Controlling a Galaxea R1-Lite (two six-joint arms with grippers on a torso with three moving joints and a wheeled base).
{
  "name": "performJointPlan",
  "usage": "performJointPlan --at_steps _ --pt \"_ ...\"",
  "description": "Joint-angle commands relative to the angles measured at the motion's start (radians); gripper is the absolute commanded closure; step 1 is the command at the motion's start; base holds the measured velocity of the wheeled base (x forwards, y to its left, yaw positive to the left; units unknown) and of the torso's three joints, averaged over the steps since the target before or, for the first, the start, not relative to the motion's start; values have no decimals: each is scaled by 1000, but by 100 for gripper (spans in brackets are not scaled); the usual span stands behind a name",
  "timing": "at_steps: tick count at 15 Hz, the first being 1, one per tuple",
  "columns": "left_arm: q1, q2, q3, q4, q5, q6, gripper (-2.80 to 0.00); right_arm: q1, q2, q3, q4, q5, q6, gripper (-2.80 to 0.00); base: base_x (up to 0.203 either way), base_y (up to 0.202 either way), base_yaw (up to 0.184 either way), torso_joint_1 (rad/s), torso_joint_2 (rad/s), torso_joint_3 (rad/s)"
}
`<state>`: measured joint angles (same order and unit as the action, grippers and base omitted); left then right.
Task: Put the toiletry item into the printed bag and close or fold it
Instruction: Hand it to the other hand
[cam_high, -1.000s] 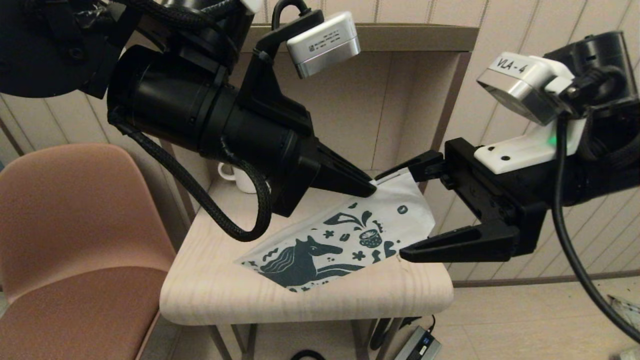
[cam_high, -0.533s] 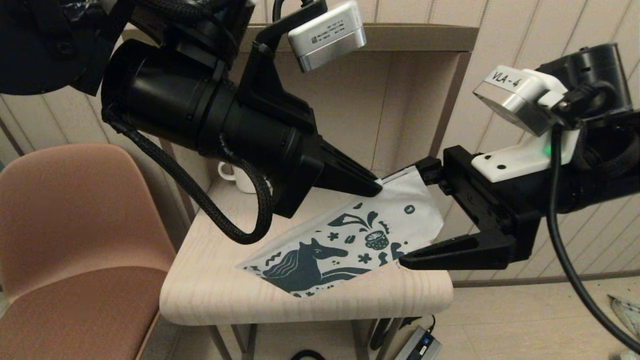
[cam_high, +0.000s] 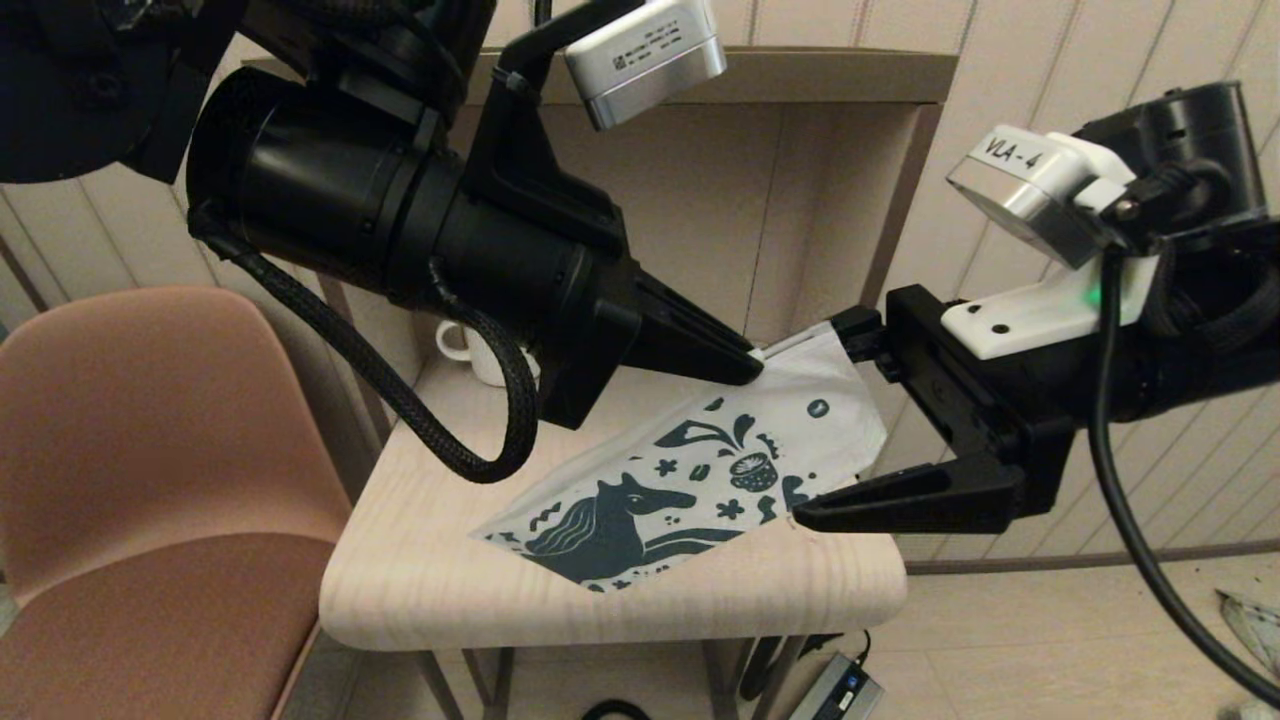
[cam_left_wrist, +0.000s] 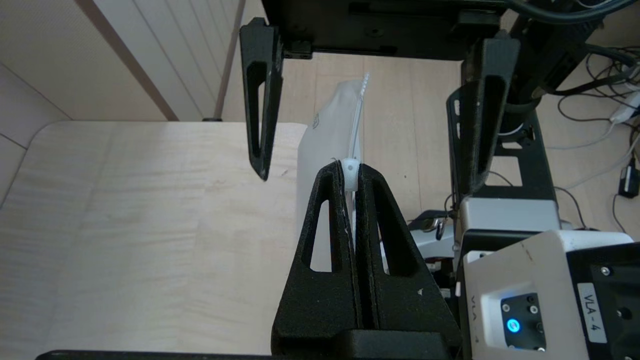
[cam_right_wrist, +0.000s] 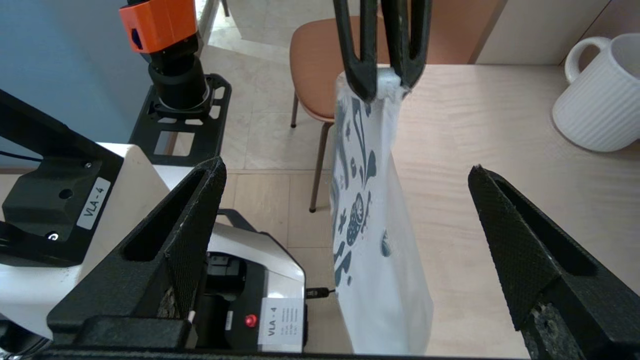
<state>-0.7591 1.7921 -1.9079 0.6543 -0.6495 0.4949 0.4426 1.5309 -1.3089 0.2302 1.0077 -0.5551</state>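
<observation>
The printed bag is a white pouch with a dark teal horse. It slants up from the small table, low end resting on the wood. My left gripper is shut on the white zip slider at the bag's raised top corner. My right gripper is open, one finger on each side of the bag's raised end, and neither finger presses the bag. The zip strip runs away from the left fingertips. The toiletry item is out of view.
A white ribbed mug stands at the back of the table, partly behind my left arm. A brown chair sits left of the table. A shelf niche rises behind. A power adapter lies on the floor.
My left gripper has risen slightly, lifting the bag's held corner. The bag's raised end has moved a little to the right, deeper between the open right fingers.
</observation>
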Motion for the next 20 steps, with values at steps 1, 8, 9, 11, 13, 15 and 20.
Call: performJointPlan --at_steps 1,8,9,11,13,15,20 --pt "0 7 0 10 -4 4 0 -12 0 -1 1 7 -5 -280 0 0 0 0 0 0" --pt "-1 16 0 2 -4 4 0 -15 9 -4 0 8 -5 -280 0 0 0 0 0 0" --pt "0 16 0 4 -4 4 0 -15 8 -3 0 8 -5 -280 0 0 0 0 0 0" --pt "0 18 0 5 -4 4 0 -15 9 -4 0 9 -5 -280 0 0 0 0 0 0" --pt "0 18 0 6 -4 4 0 -15 9 -4 0 9 -5 -280 0 0 0 0 0 0" --pt "0 18 0 11 -4 7 0 -15 9 -3 0 8 -5 -280 0 0 0 0 0 0" --pt "0 14 0 28 -5 9 0 -13 11 -4 0 8 -3 -280 0 0 0 0 0 0"
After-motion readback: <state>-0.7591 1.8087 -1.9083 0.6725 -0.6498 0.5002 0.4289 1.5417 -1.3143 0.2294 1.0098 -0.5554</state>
